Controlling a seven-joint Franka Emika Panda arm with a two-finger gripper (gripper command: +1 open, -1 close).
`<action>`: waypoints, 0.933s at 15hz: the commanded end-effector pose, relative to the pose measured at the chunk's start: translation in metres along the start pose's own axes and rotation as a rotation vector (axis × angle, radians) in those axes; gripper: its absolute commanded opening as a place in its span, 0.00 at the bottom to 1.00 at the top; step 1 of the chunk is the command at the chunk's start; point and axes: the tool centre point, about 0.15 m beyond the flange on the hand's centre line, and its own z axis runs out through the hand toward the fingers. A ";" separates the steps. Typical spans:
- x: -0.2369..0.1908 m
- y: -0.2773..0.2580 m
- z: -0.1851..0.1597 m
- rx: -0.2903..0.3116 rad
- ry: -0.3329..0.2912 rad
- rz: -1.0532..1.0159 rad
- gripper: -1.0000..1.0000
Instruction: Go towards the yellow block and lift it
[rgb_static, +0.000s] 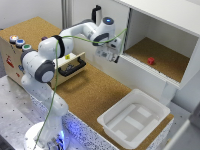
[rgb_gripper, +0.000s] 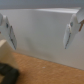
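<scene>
The yellow block is a tiny bright cube in the wooden box's open drawer, just behind the black handle. My gripper hangs above the cork table by the white cabinet's front wall, well off to the exterior view's right of the block. In the wrist view the gripper is open and empty. Its two fingers stand wide apart, facing the white wall. The block does not show in the wrist view. A dark shape sits at one corner there.
A small red cube lies on the cork floor inside the white cabinet. Coloured push-buttons sit on the wooden box. A white tray stands at the table's front right.
</scene>
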 end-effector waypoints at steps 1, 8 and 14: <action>0.003 -0.110 0.026 -0.048 -0.035 -0.229 1.00; 0.015 -0.186 0.050 0.084 -0.074 -0.504 1.00; 0.037 -0.199 0.108 0.163 -0.091 -0.520 1.00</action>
